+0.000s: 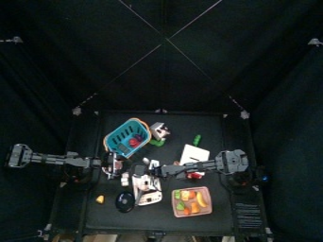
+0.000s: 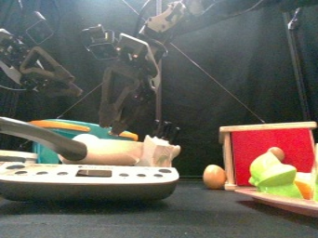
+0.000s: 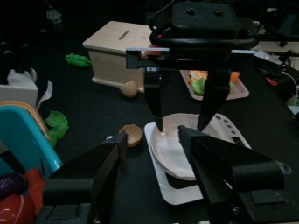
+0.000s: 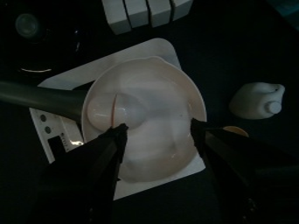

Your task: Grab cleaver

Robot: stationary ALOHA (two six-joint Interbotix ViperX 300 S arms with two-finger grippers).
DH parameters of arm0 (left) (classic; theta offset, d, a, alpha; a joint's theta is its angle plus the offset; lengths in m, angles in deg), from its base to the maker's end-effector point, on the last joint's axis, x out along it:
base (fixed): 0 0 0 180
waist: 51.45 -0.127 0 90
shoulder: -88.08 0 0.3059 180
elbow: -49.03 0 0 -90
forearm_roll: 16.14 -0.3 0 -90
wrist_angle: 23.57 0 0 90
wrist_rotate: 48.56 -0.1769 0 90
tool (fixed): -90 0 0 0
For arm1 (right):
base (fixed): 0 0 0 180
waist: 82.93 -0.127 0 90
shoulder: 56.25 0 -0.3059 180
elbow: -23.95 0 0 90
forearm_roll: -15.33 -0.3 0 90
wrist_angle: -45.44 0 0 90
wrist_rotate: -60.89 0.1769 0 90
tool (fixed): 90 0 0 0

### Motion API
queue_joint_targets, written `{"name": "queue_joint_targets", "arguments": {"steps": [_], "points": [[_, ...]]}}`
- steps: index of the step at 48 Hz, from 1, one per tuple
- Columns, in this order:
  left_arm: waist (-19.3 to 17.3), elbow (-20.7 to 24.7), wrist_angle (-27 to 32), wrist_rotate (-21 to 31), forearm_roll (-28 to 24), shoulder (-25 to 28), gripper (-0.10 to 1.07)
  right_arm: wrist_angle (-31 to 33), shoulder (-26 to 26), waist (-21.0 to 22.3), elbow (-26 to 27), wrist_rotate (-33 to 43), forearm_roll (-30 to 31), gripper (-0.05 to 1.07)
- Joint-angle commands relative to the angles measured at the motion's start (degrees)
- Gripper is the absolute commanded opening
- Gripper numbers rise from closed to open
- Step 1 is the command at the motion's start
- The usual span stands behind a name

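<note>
Your cleaver (image 4: 146,105) lies in a white bowl on the white kitchen scale (image 4: 155,48), the bowl covering most of the scale's top and the cleaver's grey handle (image 4: 41,98) running out past one side. The scale sits near the table's front edge, a little left of the middle. Your right gripper (image 4: 163,131) hangs directly over the bowl with its jaws spread almost as wide as they go; it has hold of nothing, and the tips are clear of the scale. Your left gripper (image 3: 162,144) hangs higher on the scale's other side, facing the right one, jaws apart and empty. A small brown egg (image 3: 131,134) lies just beside the scale, with a white bottle (image 4: 260,99) near it. A teal basket (image 1: 127,137) stands behind the scale towards the table's left edge, and a pink tray (image 2: 267,149) holding toy fruits and vegetables sits at the front right corner.
</note>
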Motion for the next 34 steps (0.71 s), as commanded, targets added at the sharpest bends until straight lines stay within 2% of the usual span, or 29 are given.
{"name": "queue_joint_targets", "arguments": {"steps": [1, 11, 18, 27, 34], "points": [[0.09, 0.88, -0.18, 0.00, 0.09, 0.18, 0.87, -0.44, -3.87, 0.26, 1.76, 0.00, 0.09, 0.91], [0.09, 1.58, -0.62, -0.09, 0.09, 0.18, 0.87, -0.44, -7.65, 0.70, 2.99, 0.09, 0.09, 0.91], [0.09, 1.58, -0.70, 0.00, 0.00, 0.18, 0.87, -0.88, -11.43, 2.99, 3.78, 0.35, -0.35, 0.91], [0.09, 1.76, -1.23, 0.00, 0.09, 0.18, 0.87, -2.55, -13.97, 8.70, 5.89, 0.44, -4.22, 0.91], [0.09, 1.76, -1.76, 0.00, 0.00, 0.18, 0.87, -5.98, -13.80, 13.89, 7.47, 0.53, -9.23, 0.91]]}}
